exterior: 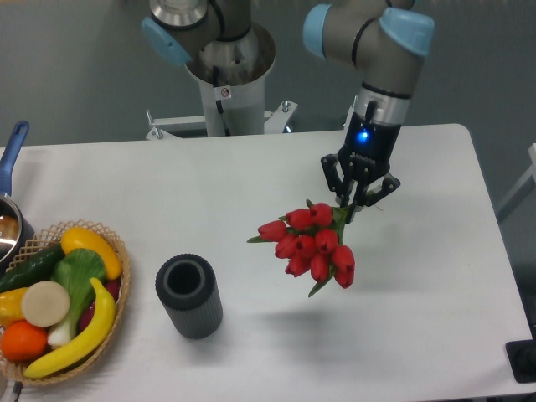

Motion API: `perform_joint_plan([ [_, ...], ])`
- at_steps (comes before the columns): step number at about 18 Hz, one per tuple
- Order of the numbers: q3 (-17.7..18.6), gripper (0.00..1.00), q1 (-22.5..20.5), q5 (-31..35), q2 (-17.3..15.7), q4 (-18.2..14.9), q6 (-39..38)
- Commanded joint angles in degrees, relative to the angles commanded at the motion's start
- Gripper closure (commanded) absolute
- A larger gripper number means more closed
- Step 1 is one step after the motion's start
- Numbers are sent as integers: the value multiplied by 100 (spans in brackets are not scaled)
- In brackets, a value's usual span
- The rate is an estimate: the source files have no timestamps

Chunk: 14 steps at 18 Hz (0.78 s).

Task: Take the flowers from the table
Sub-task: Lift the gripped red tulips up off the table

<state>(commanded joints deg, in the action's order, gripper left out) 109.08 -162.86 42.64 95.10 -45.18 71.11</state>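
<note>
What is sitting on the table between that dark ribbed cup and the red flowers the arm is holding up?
Nothing: the camera view shows only bare white table between the dark cup and the flowers.

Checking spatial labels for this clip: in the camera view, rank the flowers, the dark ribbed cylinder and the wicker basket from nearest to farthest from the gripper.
1. The flowers: held in the gripper, hanging just below it.
2. The dark ribbed cylinder: lower left, mid-table.
3. The wicker basket: far left table edge.
</note>
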Motion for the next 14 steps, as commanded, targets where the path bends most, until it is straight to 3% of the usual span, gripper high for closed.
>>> perform_joint_plan([
  [6,-132,83,-246,-704,-27,9,-378],
  [14,-167,83,-352,-757,0,9,-378],
])
